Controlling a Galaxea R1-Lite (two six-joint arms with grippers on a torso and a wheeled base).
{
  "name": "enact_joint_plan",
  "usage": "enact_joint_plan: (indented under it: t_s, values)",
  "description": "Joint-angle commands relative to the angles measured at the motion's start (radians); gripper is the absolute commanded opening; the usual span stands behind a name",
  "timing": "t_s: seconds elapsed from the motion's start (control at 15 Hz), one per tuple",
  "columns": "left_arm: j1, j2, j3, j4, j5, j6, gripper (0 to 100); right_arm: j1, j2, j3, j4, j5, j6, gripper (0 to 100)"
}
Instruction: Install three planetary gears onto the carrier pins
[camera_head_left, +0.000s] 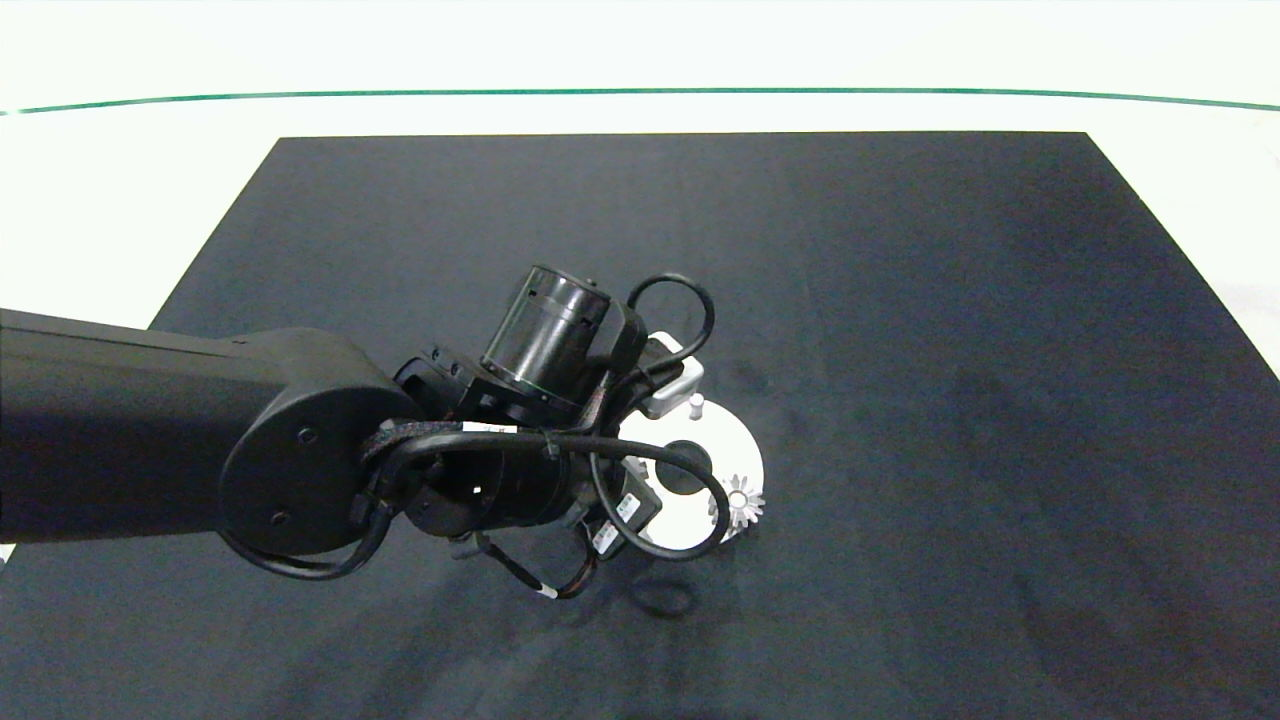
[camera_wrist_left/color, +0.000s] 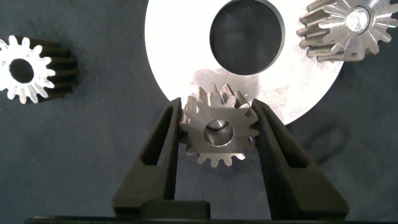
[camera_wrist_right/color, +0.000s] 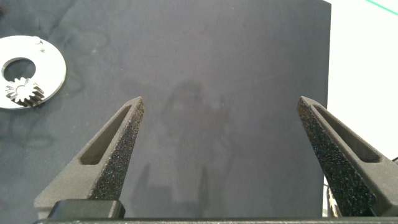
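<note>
In the left wrist view my left gripper (camera_wrist_left/color: 216, 107) is shut on a silvery planetary gear (camera_wrist_left/color: 217, 132) at the rim of the white carrier disc (camera_wrist_left/color: 180, 37). A pin tip shows inside that gear's centre hole. A second gear (camera_wrist_left/color: 348, 28) sits on its pin on the disc. The third gear (camera_wrist_left/color: 25, 68) lies loose on the mat beside the disc. From above, my left arm (camera_head_left: 300, 450) covers much of the disc (camera_head_left: 745, 455); one bare pin (camera_head_left: 696, 405) and the seated gear (camera_head_left: 740, 500) show. My right gripper (camera_wrist_right/color: 219, 99) hangs open over the mat, far from the disc (camera_wrist_right/color: 53, 62).
A black mat (camera_head_left: 900, 300) covers most of the white table (camera_head_left: 100, 200). A green line (camera_head_left: 640, 92) runs across the table's far side. The right arm is outside the head view.
</note>
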Motion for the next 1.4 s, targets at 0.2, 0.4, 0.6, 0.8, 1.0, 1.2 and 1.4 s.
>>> enact_joint_plan:
  t_s: [0.2,0.4,0.6,0.8,1.0,1.2,1.4]
  values:
    - [-0.001,0.000,0.004,-0.001,0.002,0.004,22,0.001,0.000,0.000,0.001,-0.002,-0.002,100]
    - [-0.004,-0.002,0.002,-0.003,0.002,0.002,100,0.001,0.000,0.000,0.001,-0.002,-0.002,100]
    - [-0.009,-0.005,0.001,-0.003,0.002,0.002,100,0.001,0.000,0.000,0.001,-0.002,-0.002,100]
    - [-0.010,-0.014,-0.018,-0.003,0.002,-0.008,100,0.001,-0.001,0.000,0.001,-0.002,-0.002,100]
    - [0.017,-0.036,-0.203,0.060,0.000,-0.076,100,0.001,0.000,0.000,0.001,-0.002,-0.002,100]
    - [0.083,-0.025,-0.294,0.109,0.002,-0.127,100,0.001,-0.001,0.000,0.001,-0.002,-0.002,100]
    - [0.142,0.007,-0.288,0.108,0.000,-0.130,100,0.001,-0.008,0.000,0.001,-0.002,-0.002,100]
